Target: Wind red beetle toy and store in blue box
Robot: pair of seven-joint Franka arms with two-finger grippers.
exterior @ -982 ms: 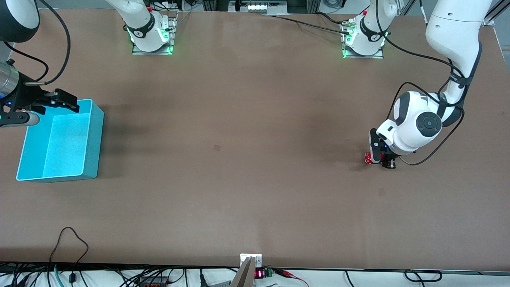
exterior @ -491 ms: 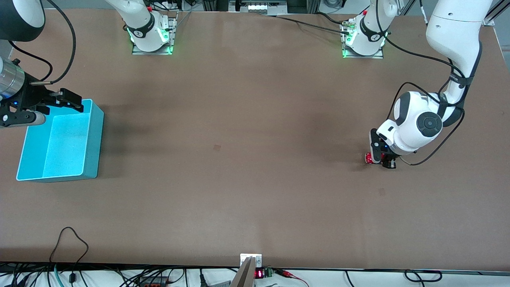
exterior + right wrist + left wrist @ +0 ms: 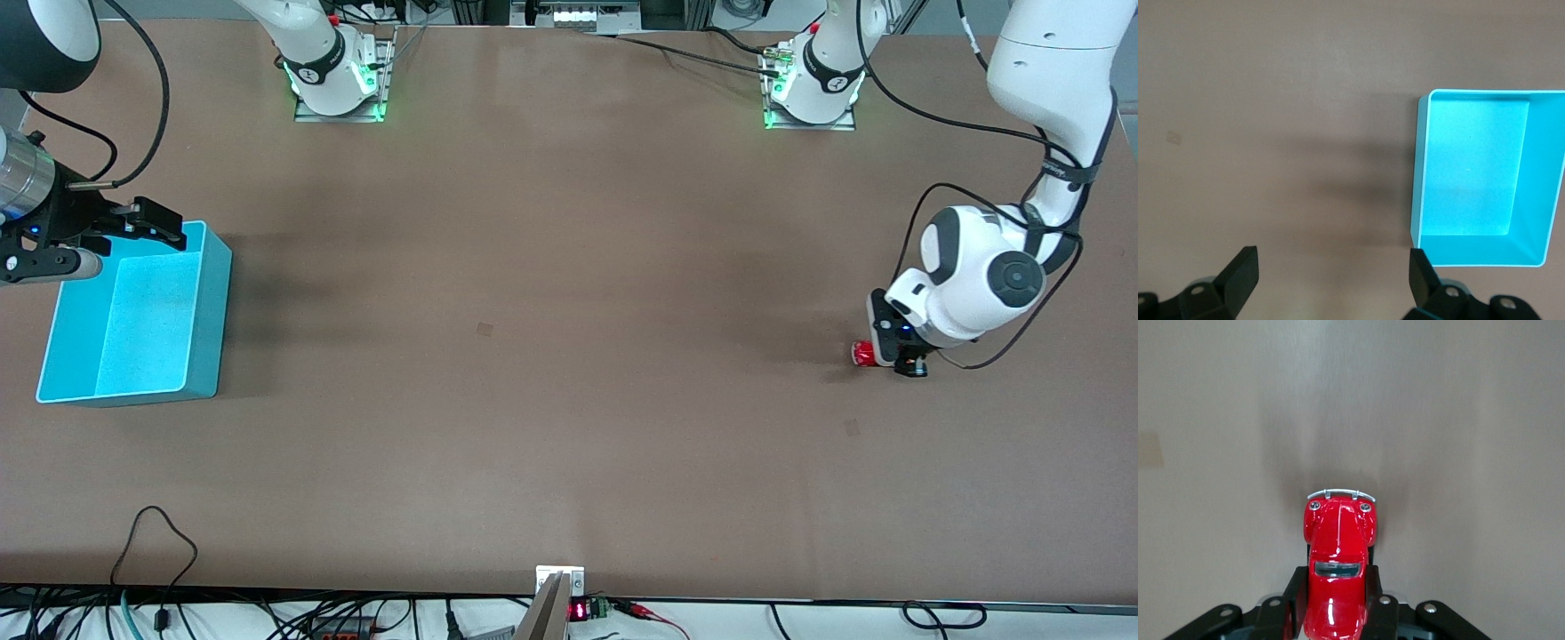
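The red beetle toy (image 3: 862,353) is on the table at the left arm's end, gripped by my left gripper (image 3: 891,357), which is down at table level. In the left wrist view the black fingers (image 3: 1293,597) press both sides of the glossy red car (image 3: 1337,577), whose silvery bumper points away from the gripper. The blue box (image 3: 209,302) stands open and empty at the right arm's end. My right gripper (image 3: 142,224) is open and hangs over the box's rim farthest from the front camera. The right wrist view shows the box (image 3: 1423,200) beside the spread fingertips (image 3: 1241,270).
Both arm bases (image 3: 338,80) stand along the table edge farthest from the front camera. A small mount (image 3: 560,582) sits at the nearest edge. Cables (image 3: 160,542) lie near that edge toward the right arm's end.
My left gripper has slid the red beetle toy along the table toward the left arm's end. The right gripper shifted slightly over the box's rim one second ago and then held still.
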